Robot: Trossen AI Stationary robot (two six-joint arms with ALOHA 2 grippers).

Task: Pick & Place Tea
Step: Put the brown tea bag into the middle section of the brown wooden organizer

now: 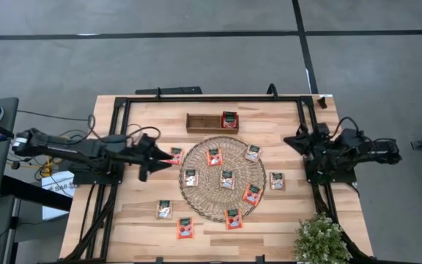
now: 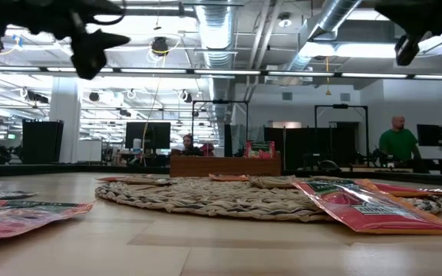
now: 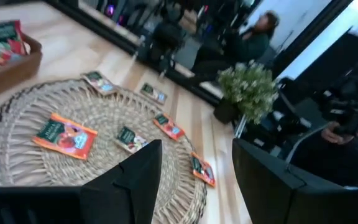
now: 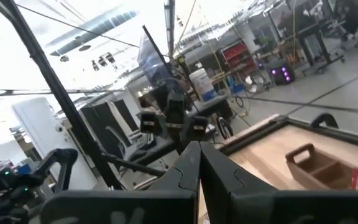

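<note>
- The left claw (image 1: 168, 156) hovers released above the bench (image 1: 138, 117), at the 9 o'clock edge of the woven mat (image 1: 204, 207); its wrist view shows a clear gap between the two fingers (image 3: 135, 180) and nothing held.
- The right claw (image 1: 289, 140) waits clenched and empty at about 3 o'clock, well apart from the mat; its fingers meet in its own wrist view.
- The tea packets (image 1: 214, 156) are scattered: six lie on the mat, one (image 1: 176, 155) lies just off the mat at 9 o'clock, right by the left claw's tip, one sits at 3 o'clock on bare wood, and two lie toward 7 o'clock on the bench.
- One packet (image 1: 229, 119) already stands in the wooden tray (image 1: 200, 123) at 12 o'clock, so I judge the job barely begun.
- Risk, as I see it: the packets are thin and flat, so a claw that closes too high would slide over one and come up empty.
- Going too low on the mat could snag the weave and drag the mat, shifting every packet on it.
- The packet nearest the left claw is partly under the arm in the high view, so aim there is uncertain; a glancing touch could push it under the mat's rim.
- The potted plant (image 1: 321, 240) at 5 o'clock stands near the right arm's side and could be knocked by a wide swing.
</note>
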